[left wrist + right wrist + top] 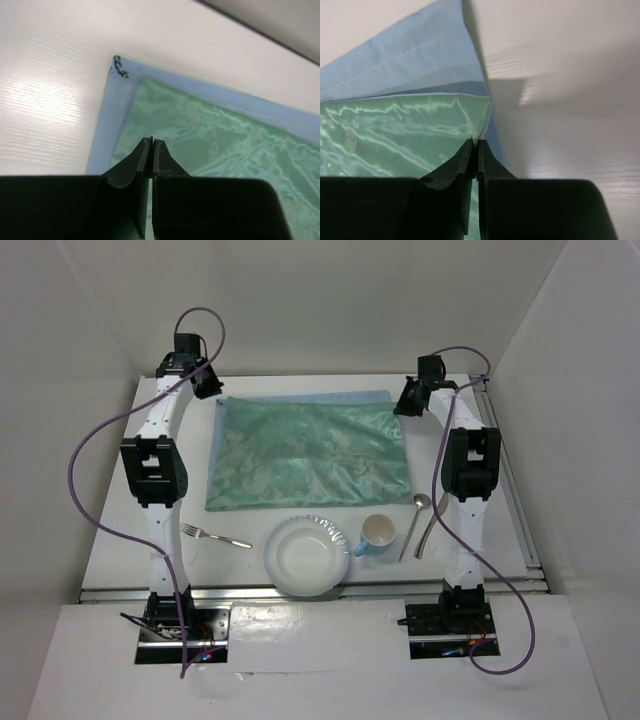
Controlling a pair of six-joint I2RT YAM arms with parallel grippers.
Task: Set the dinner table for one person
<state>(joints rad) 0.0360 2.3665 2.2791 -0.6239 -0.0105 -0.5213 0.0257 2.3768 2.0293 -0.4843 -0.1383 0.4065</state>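
Observation:
The white dinner table [560, 540] holds a shiny green mat [310, 455] with a blue backing, lying at the far middle. My left gripper [205, 382] is at the mat's far left corner. In the left wrist view it [152, 142] is shut just above the green cloth [225, 140], with no cloth seen between the jaws. My right gripper [408, 400] is at the far right corner. In the right wrist view it [476, 144] is shut on the mat's green corner [470, 120], which rises to the tips.
Along the near edge lie a fork [215, 536], a white paper plate [290, 580], a blue-and-white cup [377, 534], a spoon [415, 520] and a knife [432, 525]. White walls enclose the table. A metal rail [520, 510] runs along the right edge.

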